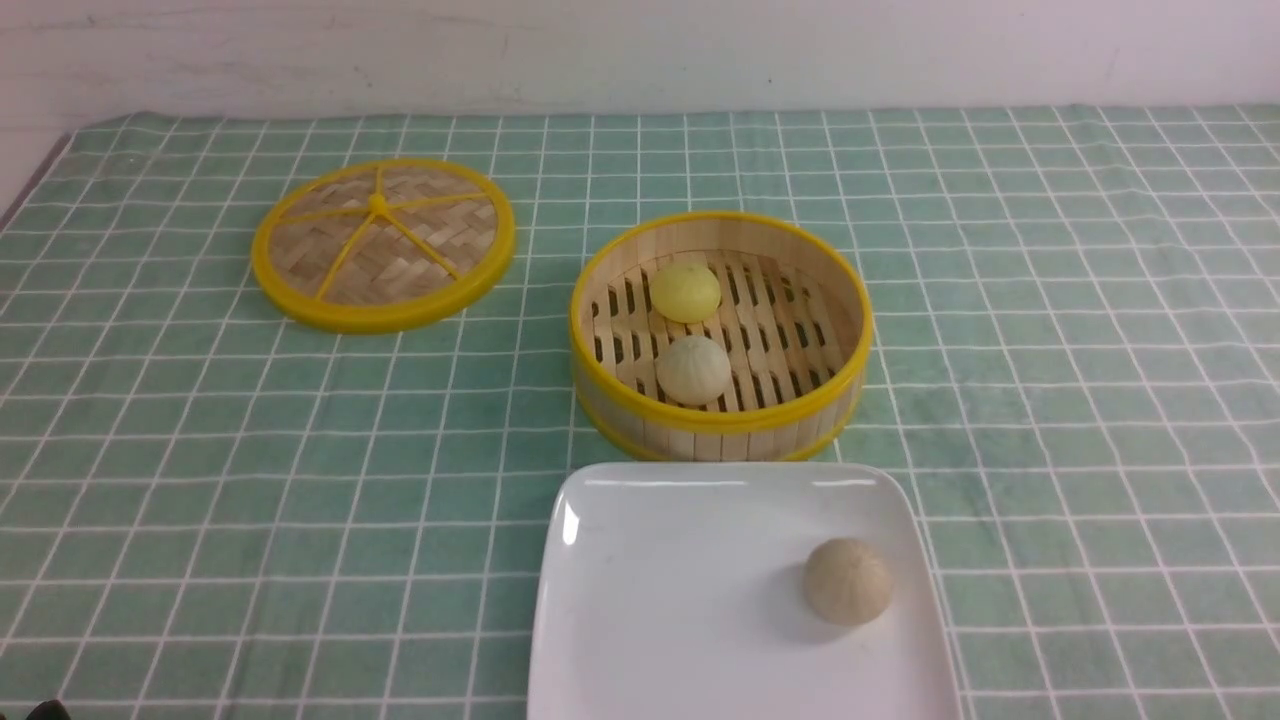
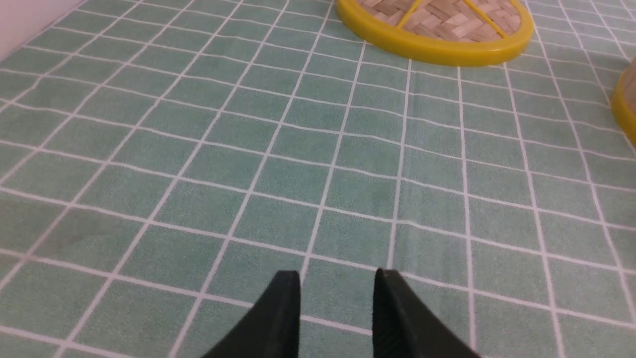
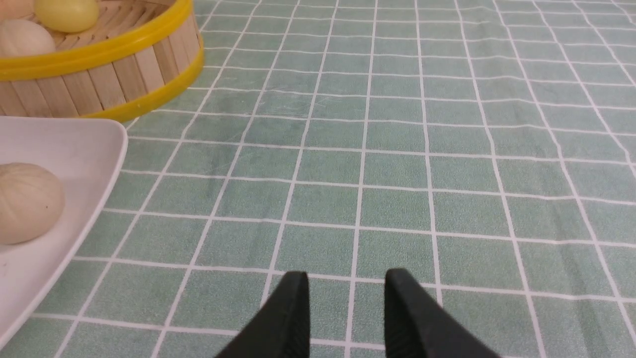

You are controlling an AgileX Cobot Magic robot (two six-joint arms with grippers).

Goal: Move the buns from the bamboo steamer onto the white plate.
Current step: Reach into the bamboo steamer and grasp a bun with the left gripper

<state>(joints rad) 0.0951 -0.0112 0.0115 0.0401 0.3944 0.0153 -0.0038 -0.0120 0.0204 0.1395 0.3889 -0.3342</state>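
mid-table, yellow bun (image 1: 685, 292) and cream bun (image 1: 693, 369) sit in the bamboo steamer (image 1: 720, 419); white plate (image 1: 680, 580) at near edge. pincers? —k
left gripper (image 2: 338, 298), right gripper (image 3: 347, 298): both apart, empty. suggest cream bun first, straight down, clear of rim. —m

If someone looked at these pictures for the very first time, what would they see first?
Probably the bamboo steamer with bright yellow rims, mid-table on the green checked cloth, holding a pale yellow bun and a cream bun. Nearer the robot sits a shiny white plate with one tan ball, and to the steamer's left lies a flat woven lid.
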